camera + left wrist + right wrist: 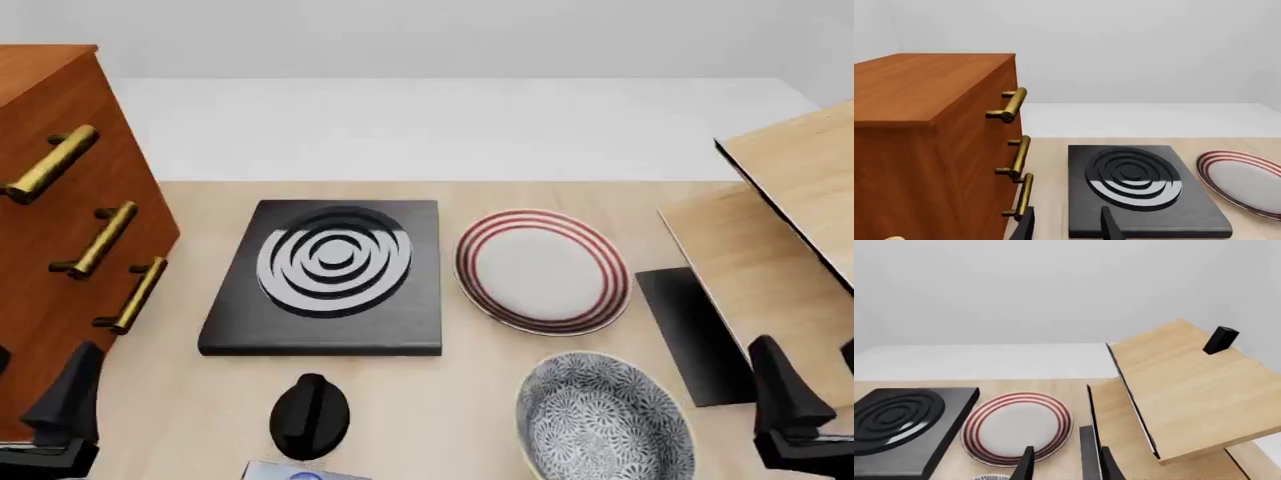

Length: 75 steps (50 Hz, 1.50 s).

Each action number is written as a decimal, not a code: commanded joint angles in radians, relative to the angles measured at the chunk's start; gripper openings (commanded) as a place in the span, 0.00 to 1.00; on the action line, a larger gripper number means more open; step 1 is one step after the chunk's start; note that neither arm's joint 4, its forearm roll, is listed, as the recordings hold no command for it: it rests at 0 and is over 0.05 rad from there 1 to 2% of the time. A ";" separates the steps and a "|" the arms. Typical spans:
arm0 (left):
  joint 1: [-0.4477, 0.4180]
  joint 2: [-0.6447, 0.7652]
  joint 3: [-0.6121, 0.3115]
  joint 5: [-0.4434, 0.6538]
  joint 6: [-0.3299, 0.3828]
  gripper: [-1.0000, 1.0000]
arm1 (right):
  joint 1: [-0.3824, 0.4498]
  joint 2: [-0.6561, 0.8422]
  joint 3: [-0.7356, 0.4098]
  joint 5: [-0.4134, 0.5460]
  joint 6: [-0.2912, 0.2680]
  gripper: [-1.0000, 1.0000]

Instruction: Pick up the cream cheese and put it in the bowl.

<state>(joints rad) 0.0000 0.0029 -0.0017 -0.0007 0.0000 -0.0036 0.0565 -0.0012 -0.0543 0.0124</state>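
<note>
The bowl (607, 420), deep, with a grey-blue floral pattern, sits near the front of the table, right of centre; its rim just peeks into the right wrist view (991, 478). Only a pale-blue sliver of the cream cheese (287, 471) shows at the bottom edge of the front view, left of the bowl. My left gripper (34, 388) hangs open at the front left beside the cabinet, well left of the carton; its fingers (1109, 226) hold nothing. My right gripper (814, 385) is open and empty at the front right, to the right of the bowl.
A wooden cabinet (54, 190) with brass handles stands on the left. A black stove plate (327, 275) lies mid-table, with a black knob (310, 412) in front of it. A red-ringed white plate (541, 268) lies behind the bowl. Tilted wooden boards (787, 200) fill the right.
</note>
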 commanded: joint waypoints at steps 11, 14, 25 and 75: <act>0.000 0.004 -0.003 -0.001 0.000 1.00 | 0.079 -0.035 -0.048 0.091 -0.060 1.00; 0.000 0.004 -0.003 -0.001 0.000 1.00 | 0.103 -0.044 -0.071 0.120 -0.076 1.00; 0.000 0.004 -0.003 -0.001 0.000 1.00 | 0.309 -0.003 -0.213 0.265 -0.187 1.00; 0.000 0.004 -0.003 -0.001 0.000 1.00 | 0.927 0.680 -0.360 0.067 -0.349 1.00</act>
<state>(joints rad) -0.0004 0.0073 -0.0043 -0.0019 0.0006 0.8279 0.5963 -0.3322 0.0825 -0.3298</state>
